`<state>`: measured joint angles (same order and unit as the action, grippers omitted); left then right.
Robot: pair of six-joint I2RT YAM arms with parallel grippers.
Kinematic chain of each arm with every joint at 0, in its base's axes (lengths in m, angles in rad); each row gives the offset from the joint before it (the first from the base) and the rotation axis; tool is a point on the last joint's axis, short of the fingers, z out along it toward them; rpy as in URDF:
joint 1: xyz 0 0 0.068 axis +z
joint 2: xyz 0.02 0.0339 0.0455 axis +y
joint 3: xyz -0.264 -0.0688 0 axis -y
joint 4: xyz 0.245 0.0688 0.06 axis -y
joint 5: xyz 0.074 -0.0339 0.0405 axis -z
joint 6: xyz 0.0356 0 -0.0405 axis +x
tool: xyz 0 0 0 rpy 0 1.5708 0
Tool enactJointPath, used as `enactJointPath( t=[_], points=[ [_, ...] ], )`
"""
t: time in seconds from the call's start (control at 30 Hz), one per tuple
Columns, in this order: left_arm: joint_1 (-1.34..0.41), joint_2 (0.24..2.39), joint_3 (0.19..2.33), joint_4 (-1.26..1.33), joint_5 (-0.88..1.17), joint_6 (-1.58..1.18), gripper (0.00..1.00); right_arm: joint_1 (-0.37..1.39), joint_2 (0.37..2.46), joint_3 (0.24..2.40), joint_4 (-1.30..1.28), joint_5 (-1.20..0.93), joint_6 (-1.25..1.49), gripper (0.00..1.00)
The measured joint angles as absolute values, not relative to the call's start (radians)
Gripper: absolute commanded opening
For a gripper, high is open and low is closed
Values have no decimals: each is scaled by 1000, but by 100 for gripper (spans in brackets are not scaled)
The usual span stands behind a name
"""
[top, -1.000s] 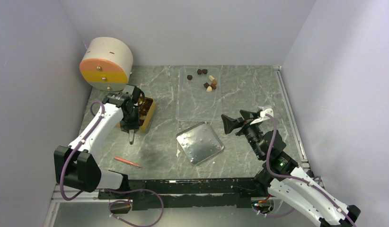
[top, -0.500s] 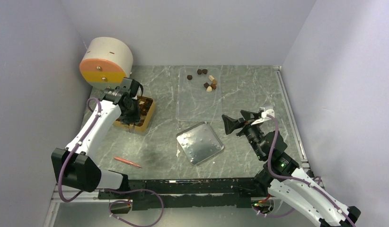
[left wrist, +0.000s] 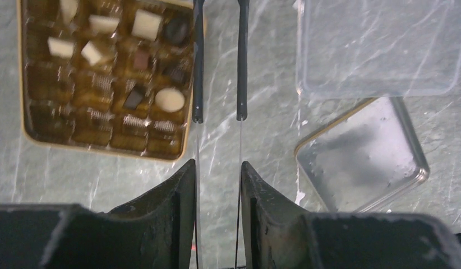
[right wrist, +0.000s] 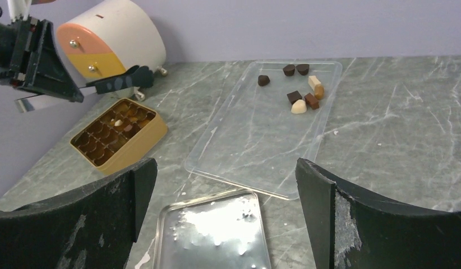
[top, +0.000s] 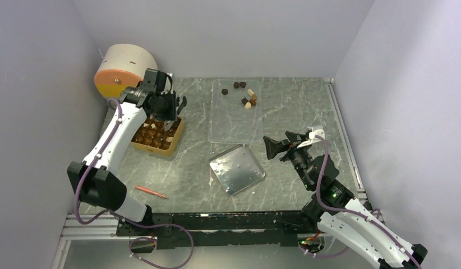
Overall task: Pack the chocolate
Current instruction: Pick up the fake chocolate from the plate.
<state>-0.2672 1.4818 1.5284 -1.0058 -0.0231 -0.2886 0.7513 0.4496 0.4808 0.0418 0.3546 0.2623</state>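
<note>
Loose chocolate (top: pixel 248 95) (right wrist: pixel 302 95) lies at the far end of a clear plastic tray (top: pixel 234 126). More pieces (left wrist: pixel 170 100) fill some cells of the golden-tan box (top: pixel 139 145) (left wrist: pixel 105 150). My left gripper (top: pixel 167 109) (left wrist: pixel 217 168) hangs over the box's far right corner, shut on thin black-tipped tweezers (left wrist: pixel 198 67) (right wrist: pixel 124 81). The tweezer tips stand apart with nothing between them, over bare table beside the box. My right gripper (top: pixel 276 144) (right wrist: pixel 225 162) is open and empty, hovering near the metal lid.
A square metal lid (top: pixel 237 168) (left wrist: pixel 363 151) (right wrist: pixel 211 230) lies in front of the clear tray. A round drawer unit (top: pixel 124 70) (right wrist: pixel 110 39) stands at the back left. A red-orange pen (top: pixel 151 192) lies near the left arm's base.
My left arm has swung from the near side of the box to its far right corner, carrying the tweezers along. The box's cells now show. The right arm has not moved.
</note>
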Motion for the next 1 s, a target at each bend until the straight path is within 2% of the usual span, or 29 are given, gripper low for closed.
enactJointPath(
  t=[0.53, 0.83, 1.0],
  points=[
    [-436, 1948, 1808, -748, 2, -195, 38, 751, 515, 518, 6, 376, 262, 100],
    [-448, 2200, 2006, -670, -3, -181, 39, 751, 556, 563, 0, 376, 262, 100],
    [-447, 2276, 2041, -658, -25, -172, 40, 751, 559, 563, 0, 376, 262, 100]
  ],
)
